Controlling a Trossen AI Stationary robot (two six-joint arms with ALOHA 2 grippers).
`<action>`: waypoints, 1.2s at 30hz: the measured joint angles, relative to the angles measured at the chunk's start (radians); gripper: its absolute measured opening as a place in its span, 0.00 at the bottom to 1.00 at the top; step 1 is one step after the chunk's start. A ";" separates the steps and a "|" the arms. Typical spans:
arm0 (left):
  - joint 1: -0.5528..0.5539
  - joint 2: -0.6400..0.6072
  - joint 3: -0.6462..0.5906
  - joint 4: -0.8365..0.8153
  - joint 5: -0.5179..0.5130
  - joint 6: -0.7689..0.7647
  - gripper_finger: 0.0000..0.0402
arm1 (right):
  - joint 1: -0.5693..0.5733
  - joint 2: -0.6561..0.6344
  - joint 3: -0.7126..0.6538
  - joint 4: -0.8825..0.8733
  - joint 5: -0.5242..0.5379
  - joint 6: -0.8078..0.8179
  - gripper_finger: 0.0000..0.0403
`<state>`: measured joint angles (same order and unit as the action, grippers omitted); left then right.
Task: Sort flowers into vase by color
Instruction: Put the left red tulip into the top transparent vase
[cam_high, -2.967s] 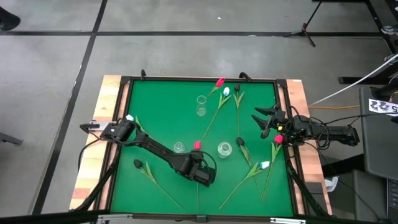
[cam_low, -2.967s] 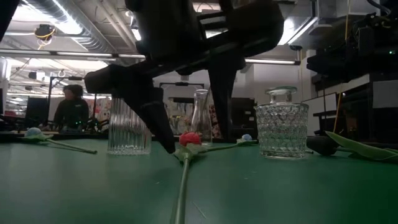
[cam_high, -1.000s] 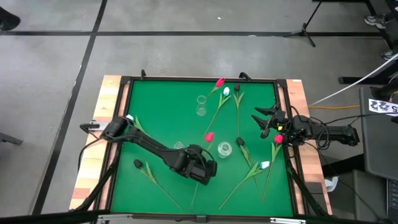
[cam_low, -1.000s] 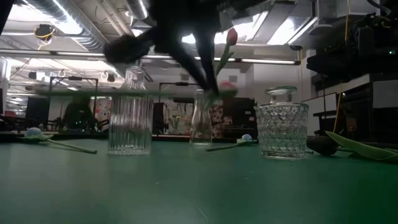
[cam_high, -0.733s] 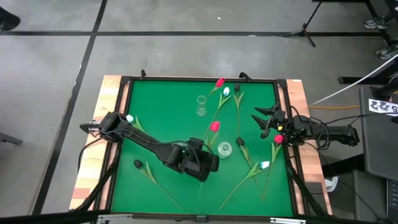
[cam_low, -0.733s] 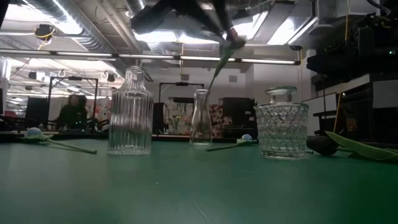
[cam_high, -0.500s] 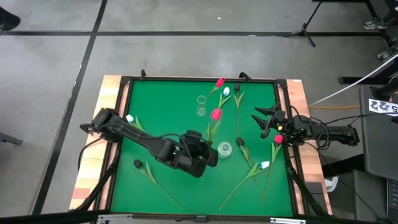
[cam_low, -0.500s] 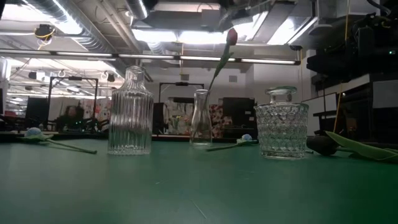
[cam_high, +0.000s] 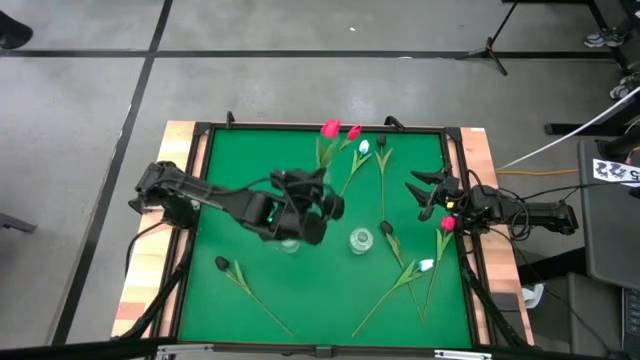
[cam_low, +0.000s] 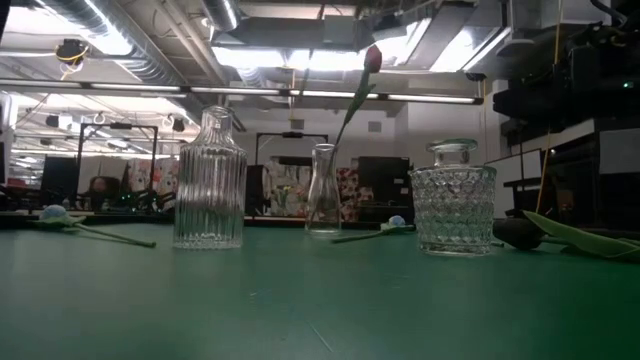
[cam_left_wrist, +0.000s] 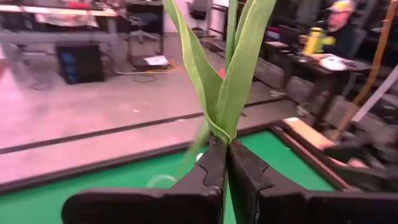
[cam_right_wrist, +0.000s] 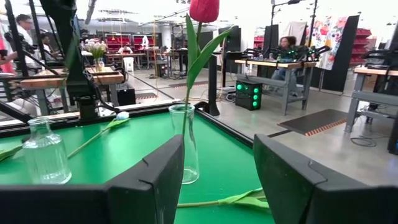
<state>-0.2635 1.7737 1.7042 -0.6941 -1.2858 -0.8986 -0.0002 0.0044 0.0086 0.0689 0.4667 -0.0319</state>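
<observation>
So far, one red tulip (cam_low: 372, 58) is being lifted toward the slim vase (cam_low: 322, 190), clamped in the left gripper (cam_left_wrist: 225, 163). Seven flowers are left lying, mostly toward three o'clock. The right gripper (cam_right_wrist: 214, 168) is held apart at three o'clock.

**Almost no readable text**

Only one marking shows. In the high view, a white tag (cam_high: 614, 171) with black block patterns sits on the dark equipment off the right side of the table (cam_high: 300, 290). At its right end stand characters that look like "25", though they are too small to read with certainty. The block patterns themselves are code squares, not letters.

Nothing else can be read. The room behind the table in the low view and both wrist views holds colourful panels and equipment, but no word, brand or number on them is legible. The vases, flowers and arms carry no visible lettering.
</observation>
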 joint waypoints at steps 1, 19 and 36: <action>0.018 0.000 0.000 0.001 0.003 0.004 0.01 | 0.000 0.000 0.000 0.000 0.004 -0.001 0.48; 0.273 -0.006 0.000 0.408 0.352 0.570 0.01 | 0.000 0.000 0.000 0.000 0.015 -0.083 0.48; 0.398 -0.171 -0.293 0.954 0.571 0.926 0.01 | 0.000 0.000 0.000 0.002 0.021 -0.086 0.48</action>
<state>0.1349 1.6025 1.4110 0.2603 -0.7144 0.0269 -0.0006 0.0044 0.0082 0.0704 0.4881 -0.1177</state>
